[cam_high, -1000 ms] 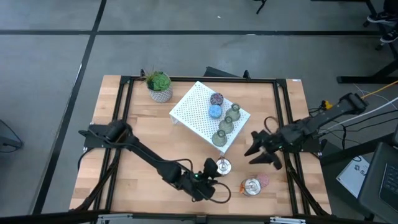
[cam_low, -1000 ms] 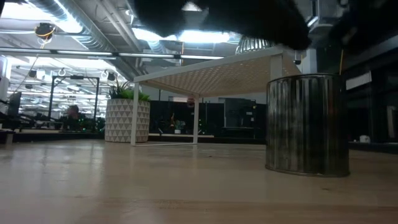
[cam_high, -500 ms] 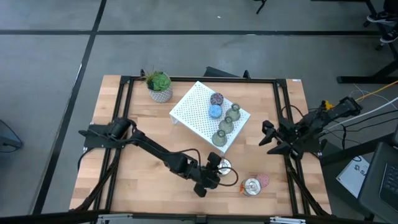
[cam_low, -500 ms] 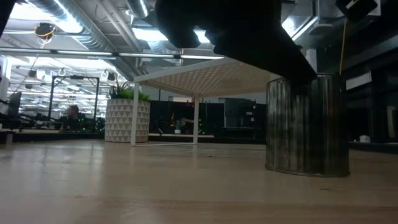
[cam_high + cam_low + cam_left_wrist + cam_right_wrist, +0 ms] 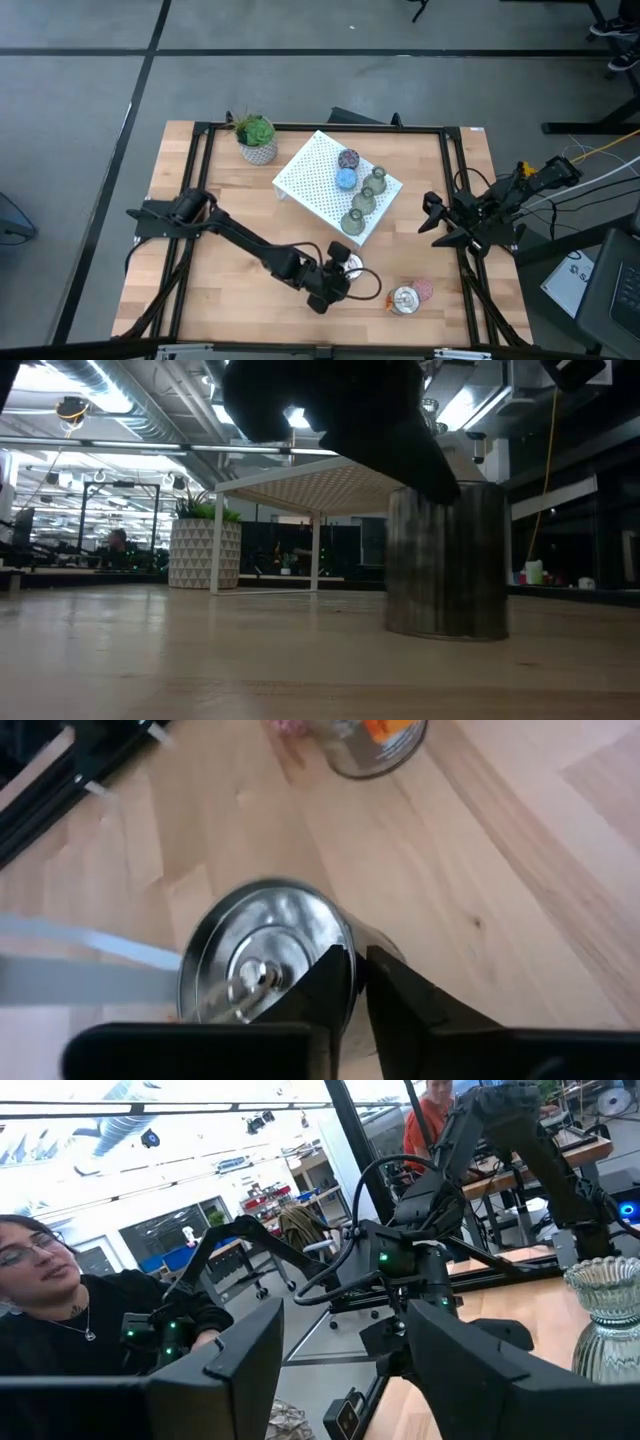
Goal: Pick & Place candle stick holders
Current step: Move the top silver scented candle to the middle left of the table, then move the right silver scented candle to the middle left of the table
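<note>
I have the left gripper down at the front middle of the table, its fingers pinched on the rim of a silver candle stick holder. From the left wrist, that holder is a shiny round cup, with a small metal stud at the centre of its well. At table level its wall is vertically ribbed and dull grey.

The second silver holder stands near the front right, with something orange on the outside of its wall and the pink one touching it. On the white perforated stand are the purple and blue holders, and three olive-green ones in a row toward its right corner. The potted plant stands beyond the stand.

The right gripper hangs over the table's right edge, fingers spread, holding nothing.
</note>
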